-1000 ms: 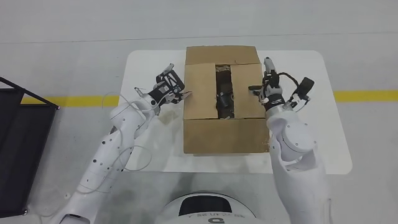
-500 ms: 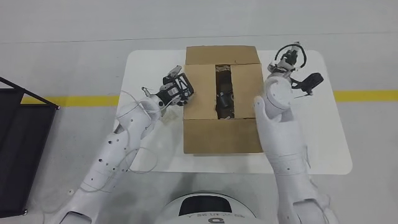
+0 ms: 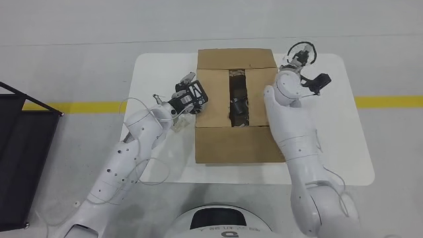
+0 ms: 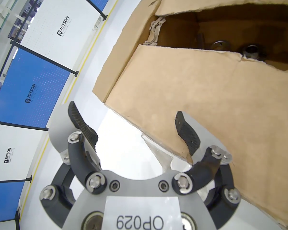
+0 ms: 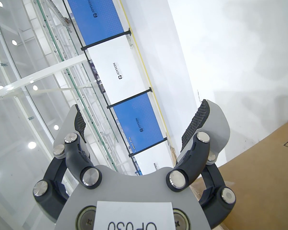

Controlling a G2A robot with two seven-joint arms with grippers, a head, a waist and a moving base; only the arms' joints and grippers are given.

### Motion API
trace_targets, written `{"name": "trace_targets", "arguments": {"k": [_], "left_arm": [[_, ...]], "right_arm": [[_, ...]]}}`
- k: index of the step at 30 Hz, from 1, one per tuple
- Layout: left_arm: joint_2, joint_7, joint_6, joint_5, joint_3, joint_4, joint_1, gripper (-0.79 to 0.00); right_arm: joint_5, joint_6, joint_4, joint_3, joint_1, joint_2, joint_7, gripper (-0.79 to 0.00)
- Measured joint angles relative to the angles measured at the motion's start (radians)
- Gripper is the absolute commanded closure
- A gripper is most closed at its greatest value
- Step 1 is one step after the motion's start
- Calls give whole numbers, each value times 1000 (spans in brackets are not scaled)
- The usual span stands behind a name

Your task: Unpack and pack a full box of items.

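A brown cardboard box (image 3: 234,135) stands mid-table, its two top flaps nearly flat with a narrow gap between them. Dark metal items (image 3: 239,100) show through that gap, and in the left wrist view the items (image 4: 221,45) lie in the shadow under the flaps. My left gripper (image 3: 190,97) is open at the outer edge of the left flap (image 4: 194,92); one fingertip (image 4: 187,132) overlaps the flap's corner, the other (image 4: 82,125) stays off it. My right gripper (image 3: 301,56) is open and holds nothing, low beside the box's far right corner and pointing away from the box (image 5: 256,168).
The white table (image 3: 158,73) has bare surface on both sides of the box. A black rack (image 3: 20,152) stands on the floor to the left. A yellow line (image 3: 390,100) crosses the floor behind.
My right arm has moved off the right flap and swung to the box's far right corner, its gripper turning outward. My left gripper has edged closer to the left flap.
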State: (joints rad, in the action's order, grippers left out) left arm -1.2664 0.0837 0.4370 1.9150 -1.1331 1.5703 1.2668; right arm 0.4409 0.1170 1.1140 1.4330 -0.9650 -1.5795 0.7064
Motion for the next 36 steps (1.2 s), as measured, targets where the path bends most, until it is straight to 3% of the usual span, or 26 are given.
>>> {"name": "trace_targets", "arguments": {"k": [9,23,28,32,36], "left_arm": [[0,0,0,0,0,0,0,-785],[0,0,0,0,0,0,0,-785],[1,-26,-29,-10,-9,31,9,-785],[9,-80,-66,-28,-55,107,39,-785],[18,-102,-78,-39,-103,167,75,-785]], "right_arm": [[181,71,50,82,5,1,-143,-785],[418,251,273,176,-106,12,-297,-785],[389,186,356,177,-148,14,-287,-785],[235,9,379,108,-185,8,-252,-785],[224,9,382,82,-195,6,-261,-785]]}}
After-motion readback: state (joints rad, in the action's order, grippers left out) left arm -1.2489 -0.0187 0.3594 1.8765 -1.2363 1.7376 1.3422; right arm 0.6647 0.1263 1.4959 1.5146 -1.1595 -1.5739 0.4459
